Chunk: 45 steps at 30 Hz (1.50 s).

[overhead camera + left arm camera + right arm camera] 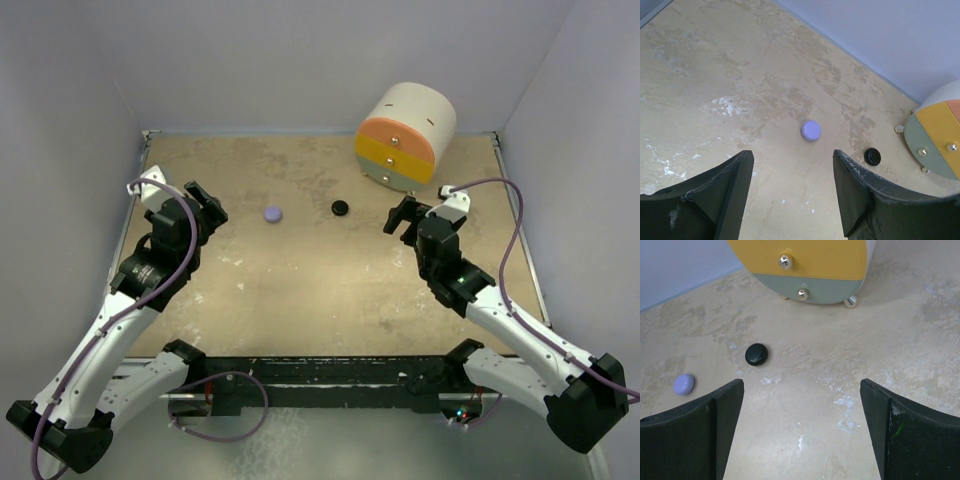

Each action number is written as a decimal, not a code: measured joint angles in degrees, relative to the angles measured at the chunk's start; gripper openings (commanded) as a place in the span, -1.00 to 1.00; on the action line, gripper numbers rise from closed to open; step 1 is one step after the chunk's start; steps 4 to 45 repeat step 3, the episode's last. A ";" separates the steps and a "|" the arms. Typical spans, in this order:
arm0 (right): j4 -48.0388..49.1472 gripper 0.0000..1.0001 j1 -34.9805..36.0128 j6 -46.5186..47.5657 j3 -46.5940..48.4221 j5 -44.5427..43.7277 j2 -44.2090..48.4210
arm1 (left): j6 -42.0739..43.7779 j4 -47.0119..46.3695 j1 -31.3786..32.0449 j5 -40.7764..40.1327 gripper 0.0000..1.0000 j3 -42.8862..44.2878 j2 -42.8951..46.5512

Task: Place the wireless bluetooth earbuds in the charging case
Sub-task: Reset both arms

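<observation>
Two small round pucks lie on the tan table: a lavender charging case and a black one, both closed. No earbuds show in any view. My left gripper hovers left of the lavender case, open with nothing between its fingers. In the left wrist view, the lavender case lies ahead of the gripper and the black case sits to the right. My right gripper is right of the black case, wide open and empty. The right wrist view shows the black case and lavender case ahead-left of the gripper.
A white cylindrical drawer unit with orange, yellow and grey-green drawer fronts and metal knobs stands at the back right, also seen as the drawer unit and drawer unit. Pale walls enclose the table on three sides.
</observation>
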State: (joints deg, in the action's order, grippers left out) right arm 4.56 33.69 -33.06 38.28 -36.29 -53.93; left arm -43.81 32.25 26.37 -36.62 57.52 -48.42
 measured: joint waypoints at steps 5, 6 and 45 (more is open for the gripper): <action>0.00 0.99 0.00 0.04 0.00 0.00 0.00 | -0.04 0.02 0.00 0.00 0.27 0.00 0.00; 0.00 0.99 0.00 0.04 0.00 0.00 0.00 | -0.04 0.02 0.00 0.00 0.27 0.00 0.00; 0.00 0.99 0.00 0.04 0.00 0.00 0.00 | -0.04 0.02 0.00 0.00 0.27 0.00 0.00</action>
